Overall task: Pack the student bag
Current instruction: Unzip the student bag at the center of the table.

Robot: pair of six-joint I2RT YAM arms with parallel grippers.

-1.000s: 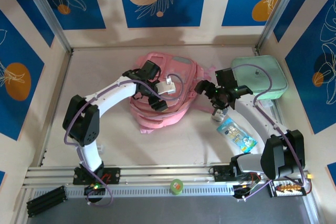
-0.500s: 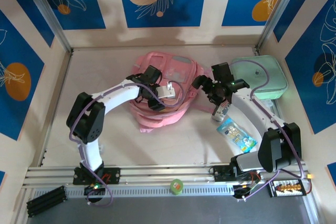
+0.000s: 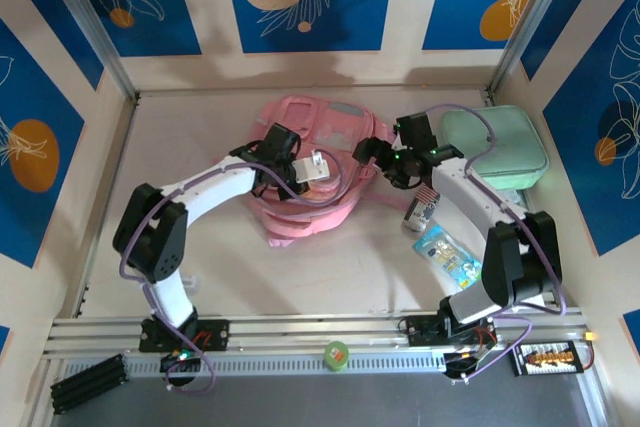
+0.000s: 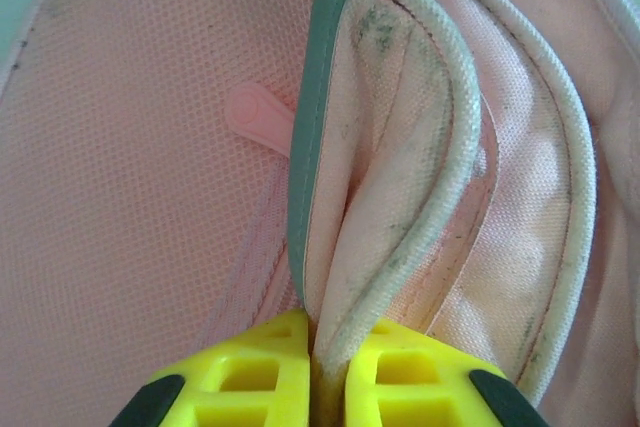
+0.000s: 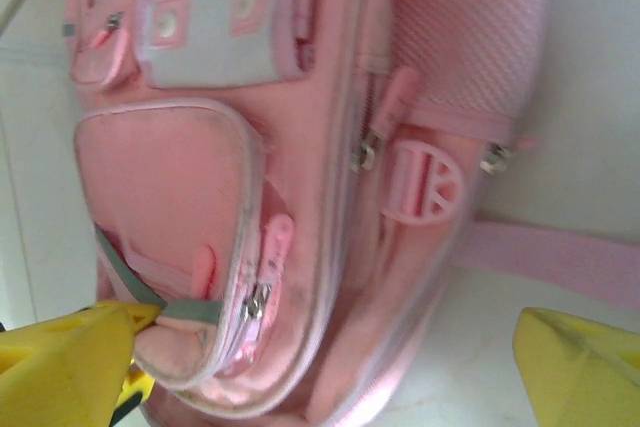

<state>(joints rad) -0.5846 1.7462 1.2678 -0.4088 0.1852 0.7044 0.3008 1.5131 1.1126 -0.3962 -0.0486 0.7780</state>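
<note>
Once apart, right gripper (image 3: 380,160) at bag (image 3: 318,119).

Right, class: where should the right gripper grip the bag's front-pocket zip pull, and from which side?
Pinch the zip pull across its narrow width, coming straight at the bag's front; it lies flat on the fabric, so probably only its sides are free.

Right end effector (image 5: 335,322) spread wide over pink student bag (image 5: 300,97); grey trim (image 5: 185,309) beside 1 yellow finger (image 5: 70,357).
</note>
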